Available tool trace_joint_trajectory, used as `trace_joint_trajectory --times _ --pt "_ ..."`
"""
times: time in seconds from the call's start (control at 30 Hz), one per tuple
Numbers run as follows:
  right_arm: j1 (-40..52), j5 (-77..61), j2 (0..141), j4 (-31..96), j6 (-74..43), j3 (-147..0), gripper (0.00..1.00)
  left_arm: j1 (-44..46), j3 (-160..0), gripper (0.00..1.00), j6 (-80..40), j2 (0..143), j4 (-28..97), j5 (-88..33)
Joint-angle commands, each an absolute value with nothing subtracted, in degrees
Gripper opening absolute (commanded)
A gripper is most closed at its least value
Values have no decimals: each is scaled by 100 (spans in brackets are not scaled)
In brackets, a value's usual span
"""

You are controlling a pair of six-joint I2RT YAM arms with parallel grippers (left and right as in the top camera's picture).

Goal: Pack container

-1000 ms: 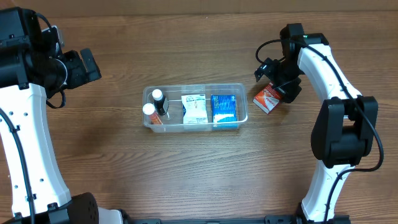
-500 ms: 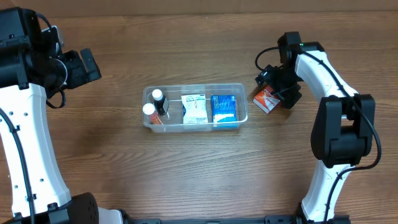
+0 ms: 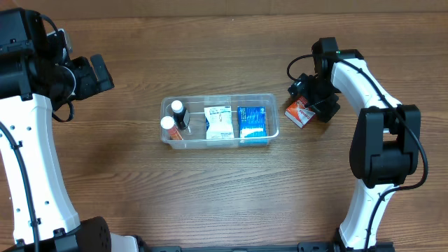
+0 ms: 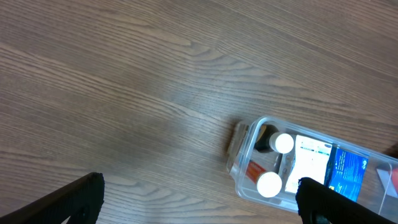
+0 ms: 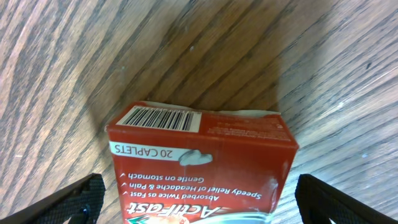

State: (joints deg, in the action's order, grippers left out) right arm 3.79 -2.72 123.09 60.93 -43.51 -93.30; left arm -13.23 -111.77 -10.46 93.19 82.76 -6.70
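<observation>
The clear container [image 3: 273, 129] lies mid-table and holds two white-capped bottles [image 3: 168, 124], a white packet [image 3: 218, 122] and a blue box [image 3: 253, 121]. A red caplet box [image 3: 299, 112] lies on the table just right of it. My right gripper [image 3: 308, 105] is open over the red box [image 5: 202, 165], its fingers on either side and clear of it. My left gripper [image 3: 101, 77] is open and empty, raised at the far left. In the left wrist view the container [image 4: 239, 158] shows at lower right.
The wooden table [image 3: 224, 189] surrounds the container. The right arm's white links [image 3: 371, 84] reach up from the bottom edge, at the right. The left arm [image 3: 28, 140] stands along the left edge.
My right gripper has moved slightly down and in over the red box. The left arm and the container have not moved.
</observation>
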Motion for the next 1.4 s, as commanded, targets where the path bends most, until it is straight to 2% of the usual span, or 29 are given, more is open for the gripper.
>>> trace_joint_trajectory --times 0.0,0.43,0.93,1.17,1.23,1.37 --pt "386 -113 12401 6073 -4397 -9295 100 -1347 -11168 100 -941 9332 8276 -711" --pt "563 -139 12744 6069 -4351 -9295 100 -1347 -11168 100 -941 9332 8285 -711" --pt "563 -134 12742 6213 -4329 -9297 74 -1347 -11168 100 -941 9332 8289 -711" --pt "563 -130 12674 6313 -4303 -9308 69 -1347 -11168 100 -941 9332 8289 -711" --pt "563 -132 12575 6309 -4217 -9308 64 -1347 -11168 100 -941 9332 8289 -711" --pt "563 -106 12269 6353 -4154 -9345 63 -1347 -11168 100 -941 9332 8291 -714"
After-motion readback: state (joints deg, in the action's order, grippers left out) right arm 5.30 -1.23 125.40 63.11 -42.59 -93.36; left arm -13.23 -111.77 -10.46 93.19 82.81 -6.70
